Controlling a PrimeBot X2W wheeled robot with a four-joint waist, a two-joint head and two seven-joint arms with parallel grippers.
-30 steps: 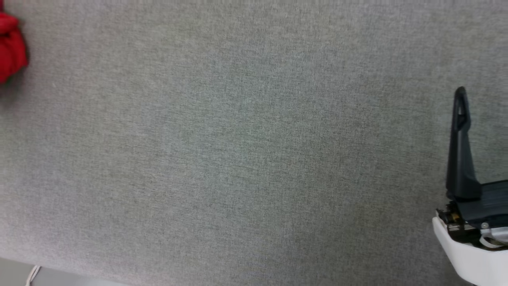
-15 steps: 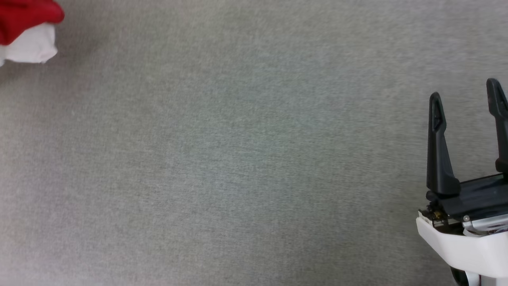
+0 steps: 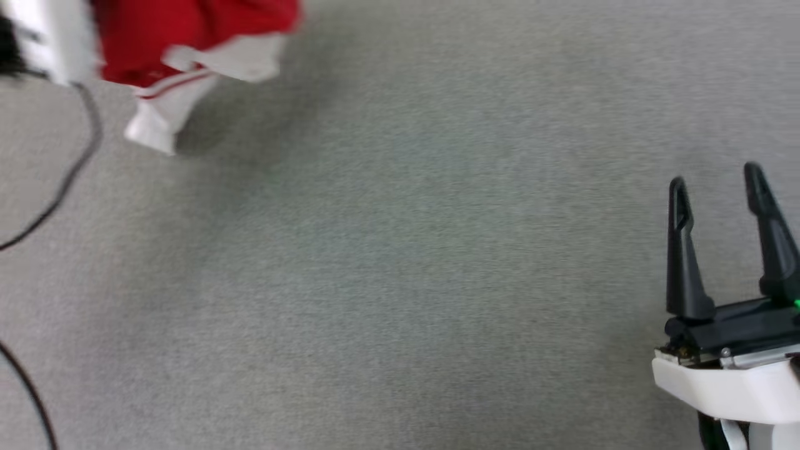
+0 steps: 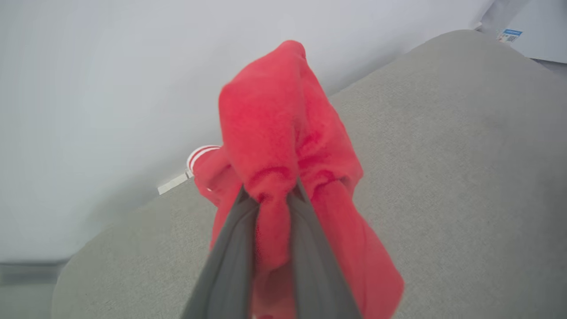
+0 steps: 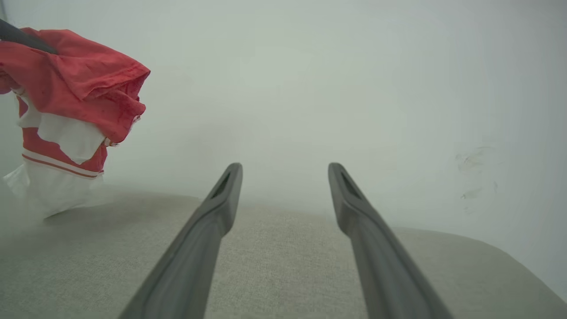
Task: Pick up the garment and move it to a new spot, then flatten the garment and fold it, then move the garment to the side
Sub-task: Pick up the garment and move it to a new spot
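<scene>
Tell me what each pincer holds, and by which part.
The left pincer pinches a bunched red fold of the red-and-white jersey-style garment; which part of it cannot be told. The right pincer is open, holding nothing.

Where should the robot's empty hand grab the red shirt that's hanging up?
Probably the white sleeve, approached from the robot's right. The garment hangs bunched from the shut left gripper. That sleeve dangles lowest, loose and clear of the bunch, so the open right gripper could close on it alone.

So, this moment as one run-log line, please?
left gripper: shut on red jersey, bunched | right gripper: open, empty | below: grey fabric surface
</scene>
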